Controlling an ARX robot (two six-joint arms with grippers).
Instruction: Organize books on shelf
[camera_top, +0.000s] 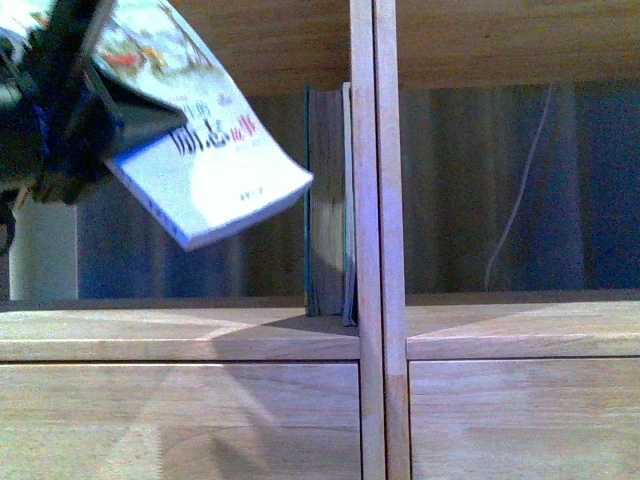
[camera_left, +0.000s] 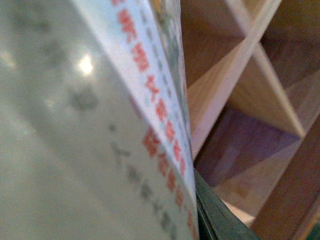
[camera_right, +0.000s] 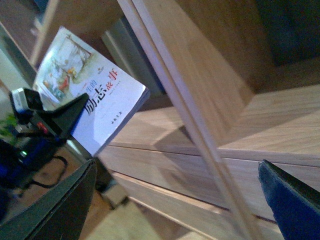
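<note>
Left end effector (camera_top: 165, 125): matt black, with a wedge-shaped finger tapering to a thin tip and blue patches on the body behind. Just behind the wedge, a pale grey block (camera_right: 24, 99), a small red mark (camera_right: 42, 128), a green glow and a thin black cable (camera_right: 59, 170) looping below. Right end effector (camera_right: 177, 167): two broad tapering fingers (camera_right: 55, 210), one dark grey, the other blue-tinted.
</note>
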